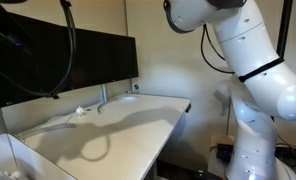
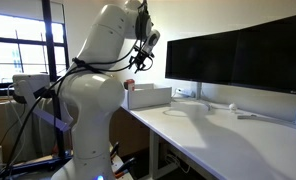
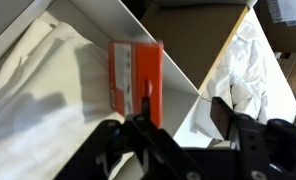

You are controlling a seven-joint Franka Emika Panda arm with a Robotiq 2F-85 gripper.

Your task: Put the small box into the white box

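In the wrist view the small box, red-orange with a pale face, lies blurred inside the white box, against its thin white wall. My gripper hangs above it, open and empty. Its left finger overlaps the carton's lower edge, and part of the carton, the bin's wall and the white surface outside it show between the fingers. In an exterior view the gripper is high above the white box at the desk's end, with a small red patch at the bin's near corner. In an exterior view the white box shows at the lower left, and the gripper is out of view.
Dark monitors stand along the back of the white desk. A tiny white object lies on the desk near the monitors. Crumpled white paper lies beside the bin's wall. Cables hang from the arm.
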